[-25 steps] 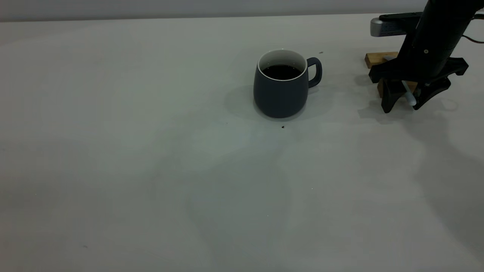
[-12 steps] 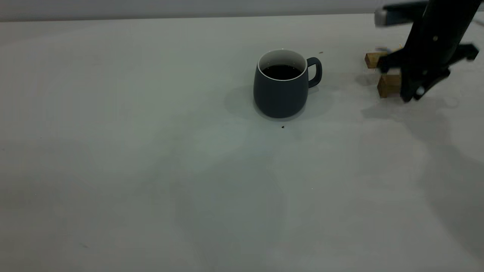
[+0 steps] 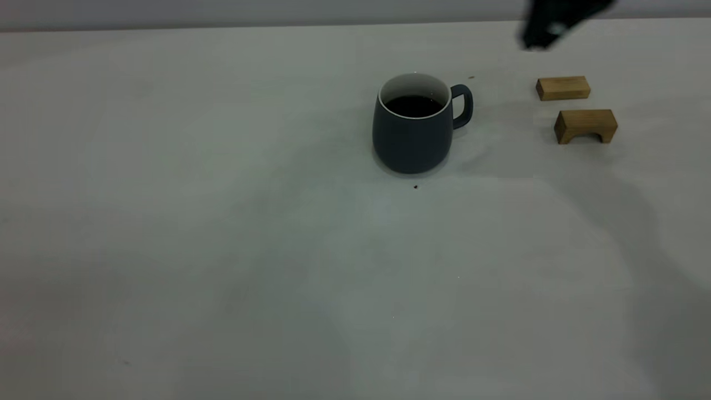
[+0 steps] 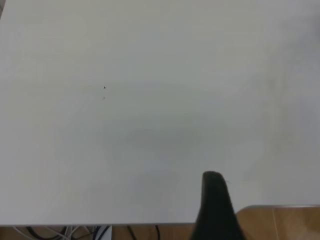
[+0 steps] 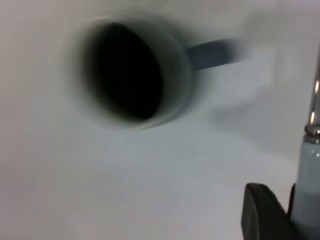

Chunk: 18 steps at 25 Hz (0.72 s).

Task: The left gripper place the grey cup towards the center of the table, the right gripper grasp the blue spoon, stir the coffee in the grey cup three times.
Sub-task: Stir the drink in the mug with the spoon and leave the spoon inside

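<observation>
Spoon carriage is the step in hand, I judge: the pale-blue-handled metal spoon (image 5: 309, 170) hangs pinched in the black right gripper (image 3: 547, 28), handle in the fingers, shiny neck running away from them toward the table, long axis nearer level than upright. To do it well, centre the bowl over the dark coffee (image 3: 414, 105) before lowering, clear of the rim. The rounded slate-grey mug (image 3: 414, 125) stands mid-table, handle toward two wooden blocks (image 3: 583, 125). The left gripper's spread cannot be told.
</observation>
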Each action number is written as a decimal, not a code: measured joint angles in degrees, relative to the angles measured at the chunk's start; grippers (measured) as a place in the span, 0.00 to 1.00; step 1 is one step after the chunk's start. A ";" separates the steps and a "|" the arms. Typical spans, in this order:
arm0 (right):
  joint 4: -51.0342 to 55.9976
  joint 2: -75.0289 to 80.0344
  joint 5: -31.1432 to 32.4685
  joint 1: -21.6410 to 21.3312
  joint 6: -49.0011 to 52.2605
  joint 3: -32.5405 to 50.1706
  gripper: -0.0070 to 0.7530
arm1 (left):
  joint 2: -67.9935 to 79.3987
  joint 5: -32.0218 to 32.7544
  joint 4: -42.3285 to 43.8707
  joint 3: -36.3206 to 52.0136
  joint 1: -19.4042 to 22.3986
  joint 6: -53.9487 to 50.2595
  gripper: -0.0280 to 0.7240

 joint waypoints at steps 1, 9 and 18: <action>5.59 0.23 3.16 0.17 -1.89 -0.41 0.17 | 0.00 0.00 0.00 0.00 0.00 0.00 0.82; 32.98 4.60 19.81 0.48 -4.68 -3.36 0.17 | 0.00 0.00 0.00 0.00 0.00 0.00 0.82; 49.09 6.49 20.24 0.48 -0.11 -3.36 0.17 | 0.00 0.00 0.00 0.00 0.00 0.00 0.82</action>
